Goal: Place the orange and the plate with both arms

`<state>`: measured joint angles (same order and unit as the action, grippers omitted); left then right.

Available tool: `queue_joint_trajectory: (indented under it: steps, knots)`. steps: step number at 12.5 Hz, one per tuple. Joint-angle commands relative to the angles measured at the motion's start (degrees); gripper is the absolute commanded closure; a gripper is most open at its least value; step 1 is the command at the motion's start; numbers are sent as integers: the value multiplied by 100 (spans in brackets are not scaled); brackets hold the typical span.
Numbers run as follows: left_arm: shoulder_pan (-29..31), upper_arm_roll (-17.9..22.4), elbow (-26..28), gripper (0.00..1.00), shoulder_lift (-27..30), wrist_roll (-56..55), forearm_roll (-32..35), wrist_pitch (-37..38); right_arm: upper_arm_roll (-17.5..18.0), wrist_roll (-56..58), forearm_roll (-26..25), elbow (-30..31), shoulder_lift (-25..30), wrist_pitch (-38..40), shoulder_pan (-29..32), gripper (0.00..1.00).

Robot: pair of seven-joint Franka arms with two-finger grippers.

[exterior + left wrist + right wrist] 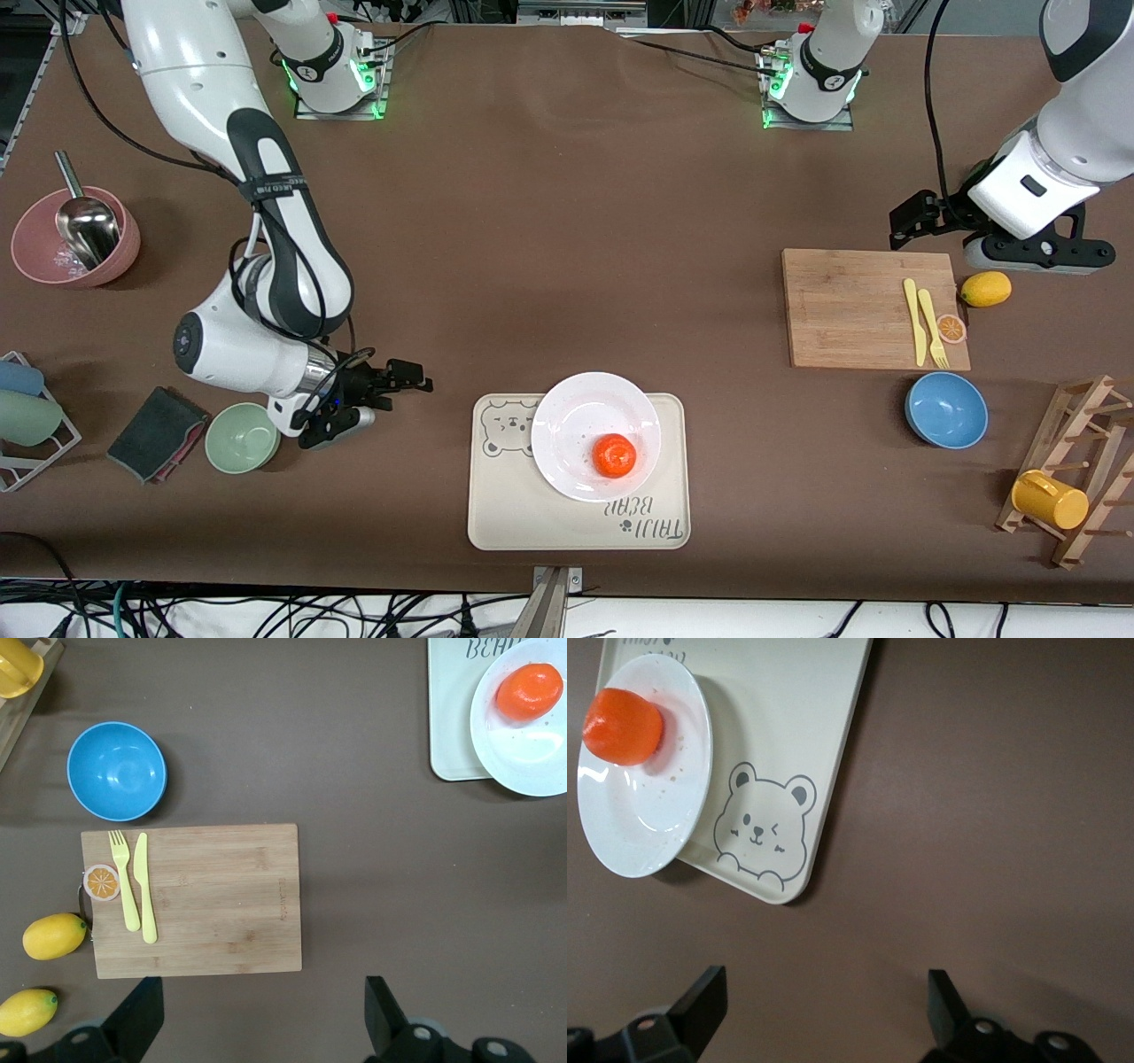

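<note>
Both end effectors open, above table (567, 221).

The cream tray (496, 505) has lettering beside a bear drawing.

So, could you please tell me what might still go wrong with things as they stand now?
The orange sits off-centre on the plate, toward the rim nearest the front camera, so a nudge could roll it off. The plate overhangs the tray edge and might tip. Both the open right end effector and the open left end effector are clear of it.

bare table (549, 266) mid-span, tray (496, 514) nearest camera
</note>
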<state>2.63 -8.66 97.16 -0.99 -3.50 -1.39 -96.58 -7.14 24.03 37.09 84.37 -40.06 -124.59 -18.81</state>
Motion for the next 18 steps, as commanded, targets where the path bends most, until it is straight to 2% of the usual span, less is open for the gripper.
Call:
queue_joint_trajectory:
  steps: [1, 5, 7, 9, 12, 15, 17, 18]
  knots:
    - [27, -4, -83, 0, 20, 51, -63, 87, -138, -626, -833, 228, 498, 529, -70, 0]
    - [27, -4, -83, 0, 28, 51, -63, 87, -164, -1110, -2054, 360, 1078, 1698, 106, 0]
    - [45, -4, -83, 0, 20, 60, -63, 87, -208, -1477, -2591, 903, 1718, 1719, 254, 0]
    - [45, -4, -83, 0, 20, 60, -63, 87, -208, -1760, -2776, 1360, 2237, 1719, 308, 0]
    - [54, -4, -74, 0, 28, 60, -63, 87, -173, -2356, -3531, 1949, 3124, 1719, 334, 0]
    - [62, -4, -74, 0, 28, 60, -54, 87, -59, -2464, -3691, 2293, 3995, 2113, 404, 0]
    - [62, -4, -74, 0, 28, 60, -63, 87, -59, -2473, -3796, 2233, 4277, 2464, 431, 0]
    - [62, -4, -74, 0, 28, 60, -63, 87, -50, -2456, -4023, 2189, 4314, 2553, 483, 0]
